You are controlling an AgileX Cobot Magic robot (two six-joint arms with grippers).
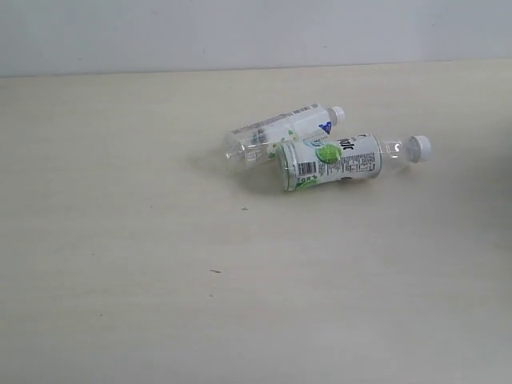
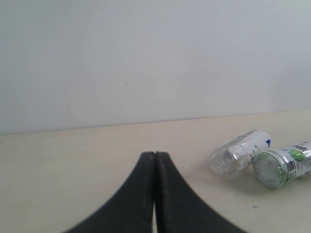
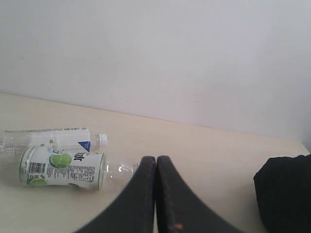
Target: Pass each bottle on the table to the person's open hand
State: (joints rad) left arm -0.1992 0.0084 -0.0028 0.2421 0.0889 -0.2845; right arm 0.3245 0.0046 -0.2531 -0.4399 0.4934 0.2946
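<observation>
**A:** Entries 1 and 2: what did we log?

**B:** We logged the slim white-label bottle (image 1: 276,134) and the green-dot-label bottle (image 1: 332,161). Both lay on their sides, right of centre in the upper half of the exterior view. The slim one lay behind, and the green one in front with its white cap (image 1: 422,146) pointing right. They lay close together, but we could not tell whether they touched.

**A:** Entry 3?

**B:** The table (image 1: 120,264), pale cream with a few dark specks, and a plain wall (image 1: 240,32) behind it.

**A:** And the tools?

**B:** We recorded the left gripper (image 2: 155,156) with its 2 black fingers (image 2: 138,194) pressed together, holding nothing. The right gripper (image 3: 156,160) was the same. A black shape (image 3: 284,194) sat near the right one, and we could not identify it.
</observation>
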